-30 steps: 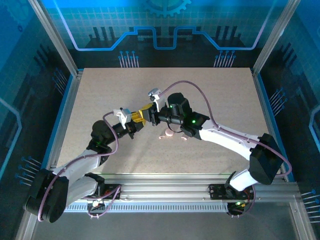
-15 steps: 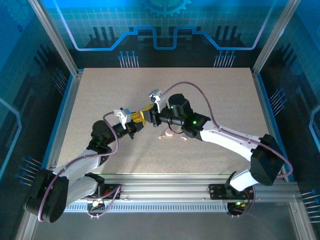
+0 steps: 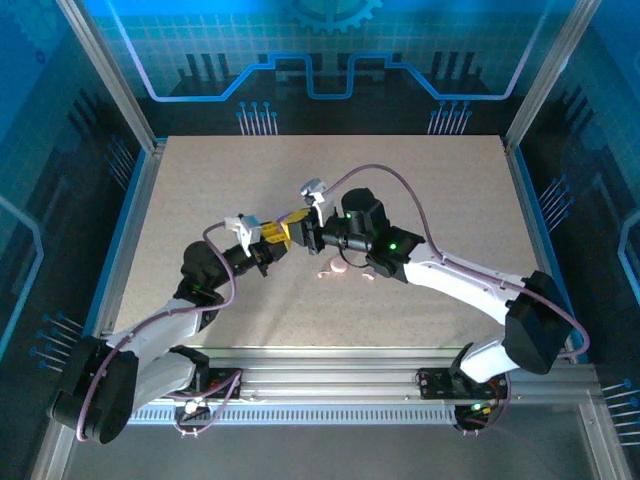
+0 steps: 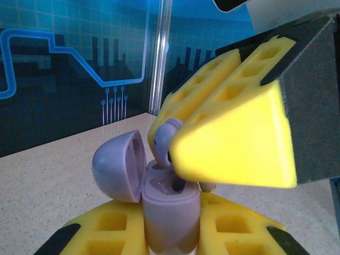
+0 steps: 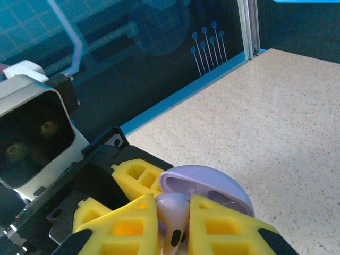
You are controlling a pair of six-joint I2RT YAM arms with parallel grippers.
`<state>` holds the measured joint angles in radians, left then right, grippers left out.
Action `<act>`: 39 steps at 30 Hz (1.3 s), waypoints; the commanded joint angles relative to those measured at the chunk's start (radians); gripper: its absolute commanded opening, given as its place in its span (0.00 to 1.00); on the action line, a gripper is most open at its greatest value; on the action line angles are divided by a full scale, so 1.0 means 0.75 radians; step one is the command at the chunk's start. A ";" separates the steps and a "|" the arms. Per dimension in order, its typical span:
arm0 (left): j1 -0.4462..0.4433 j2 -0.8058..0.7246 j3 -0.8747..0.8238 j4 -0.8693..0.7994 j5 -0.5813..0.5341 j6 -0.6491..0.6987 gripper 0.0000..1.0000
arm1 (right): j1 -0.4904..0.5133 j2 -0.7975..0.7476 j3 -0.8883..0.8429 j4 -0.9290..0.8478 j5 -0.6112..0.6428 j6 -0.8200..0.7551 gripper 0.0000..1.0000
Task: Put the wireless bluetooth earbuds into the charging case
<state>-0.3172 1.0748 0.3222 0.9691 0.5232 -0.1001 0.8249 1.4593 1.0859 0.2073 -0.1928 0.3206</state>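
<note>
A lilac charging case point(image 4: 169, 204) stands upright between the yellow fingers of my left gripper point(image 4: 170, 227), which is shut on it. Its lid point(image 4: 114, 164) is swung open to the left. My right gripper point(image 5: 172, 229) is shut on a lilac earbud point(image 5: 171, 210), stem down, right over the case's open top. In the left wrist view that earbud point(image 4: 162, 139) touches the case's rim beside an empty socket point(image 4: 178, 185). From above, the two grippers point(image 3: 272, 236) point(image 3: 300, 228) meet nose to nose over the table's middle.
Small pale pink pieces lie on the table just right of the grippers: a round pink case point(image 3: 338, 268) and two small bits point(image 3: 368, 277) point(image 3: 323, 274). A blue-edged wall point(image 5: 186, 93) borders the speckled tabletop point(image 3: 420, 190).
Both grippers have barely moved, and the right arm's elbow has shifted a little to the right. Both grips are unchanged.
</note>
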 commanded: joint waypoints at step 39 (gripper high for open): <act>-0.013 0.038 -0.036 0.276 0.108 0.032 0.12 | -0.016 -0.036 -0.014 0.297 -0.134 -0.280 0.16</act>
<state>-0.3172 1.1229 0.2909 1.1336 0.5743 -0.0948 0.8185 1.4307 1.0767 0.3939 -0.2646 0.1646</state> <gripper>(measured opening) 0.204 0.159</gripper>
